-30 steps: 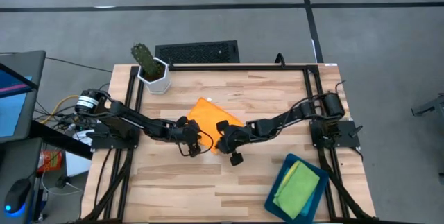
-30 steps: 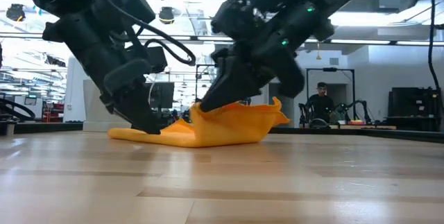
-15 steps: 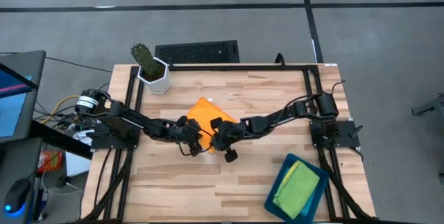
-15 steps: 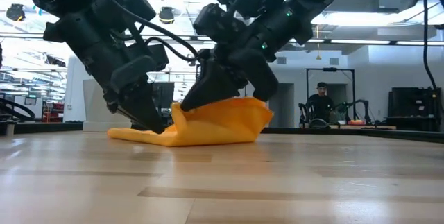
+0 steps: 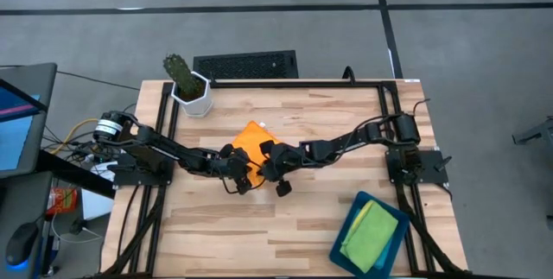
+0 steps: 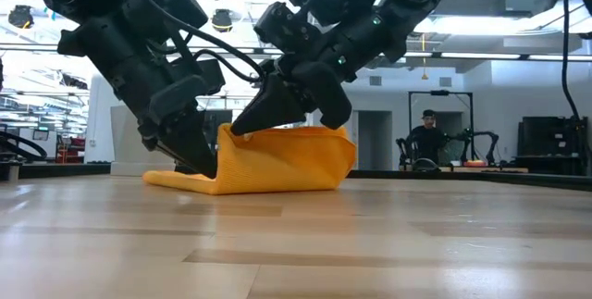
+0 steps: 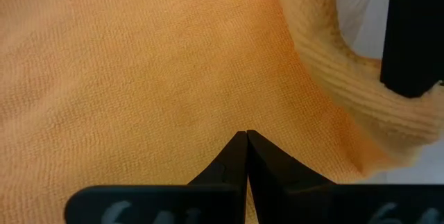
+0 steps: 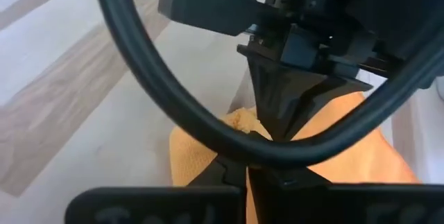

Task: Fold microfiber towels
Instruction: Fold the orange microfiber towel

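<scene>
On pale wood table (image 5: 285, 236), orange towel (image 6: 277, 160), lab behind.

A light wooden table (image 5: 285, 227); an orange towel (image 5: 249, 136) lies mid-table; a dark teal tray (image 5: 350, 218) sits near right; a potted cactus (image 5: 186, 85) far left.

A robotics lab: a wooden counter (image 5: 259, 236) in a black metal frame (image 5: 393, 106) stands on grey floor (image 5: 467, 46), with cabling (image 5: 73, 136) and a monitor (image 5: 17, 128) beside it, and beyond, bright ceiling lights (image 6: 28, 14), a person (image 6: 427, 142) and other robot arms (image 6: 472, 146).
</scene>
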### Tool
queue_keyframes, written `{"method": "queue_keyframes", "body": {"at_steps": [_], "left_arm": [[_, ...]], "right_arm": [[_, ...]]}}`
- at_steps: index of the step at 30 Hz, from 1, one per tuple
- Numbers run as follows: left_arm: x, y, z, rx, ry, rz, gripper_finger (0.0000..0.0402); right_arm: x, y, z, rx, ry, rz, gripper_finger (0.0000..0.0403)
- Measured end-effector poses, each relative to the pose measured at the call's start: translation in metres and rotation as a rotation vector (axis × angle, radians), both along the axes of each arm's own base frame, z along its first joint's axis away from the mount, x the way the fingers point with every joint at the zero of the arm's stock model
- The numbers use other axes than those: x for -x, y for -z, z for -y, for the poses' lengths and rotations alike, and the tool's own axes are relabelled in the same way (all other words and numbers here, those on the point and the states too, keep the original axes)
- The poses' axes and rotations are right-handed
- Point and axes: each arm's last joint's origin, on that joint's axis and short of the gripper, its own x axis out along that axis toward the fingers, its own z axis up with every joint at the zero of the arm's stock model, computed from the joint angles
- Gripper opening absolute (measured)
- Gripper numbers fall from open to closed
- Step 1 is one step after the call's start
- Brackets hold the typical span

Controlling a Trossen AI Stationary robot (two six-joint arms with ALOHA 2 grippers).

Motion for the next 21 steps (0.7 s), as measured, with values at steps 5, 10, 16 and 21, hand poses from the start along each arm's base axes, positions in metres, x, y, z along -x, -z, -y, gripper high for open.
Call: {"method": "queue_keyframes", "body": {"at_steps": [5,10,16,21], "left_arm": [[-0.001,-0.002,0.000,-0.007,0.029,0.007,0.0000],[0.002,-0.045,-0.002,-0.090,0.027,0.032,0.0000],[0.028,-0.060,-0.002,-0.098,0.059,-0.080,0.0000],[0.034,-0.036,0.002,-0.070,0.083,-0.021,0.0000]], "right_arm": [[0.001,0.001,0.001,-0.020,-0.001,-0.018,0.0030],[0.002,0.003,0.001,-0.035,0.010,-0.038,0.0024],[0.002,0.002,0.001,-0.036,0.010,-0.032,0.0030],[0.002,0.003,0.001,-0.036,0.010,-0.035,0.0026]]}}
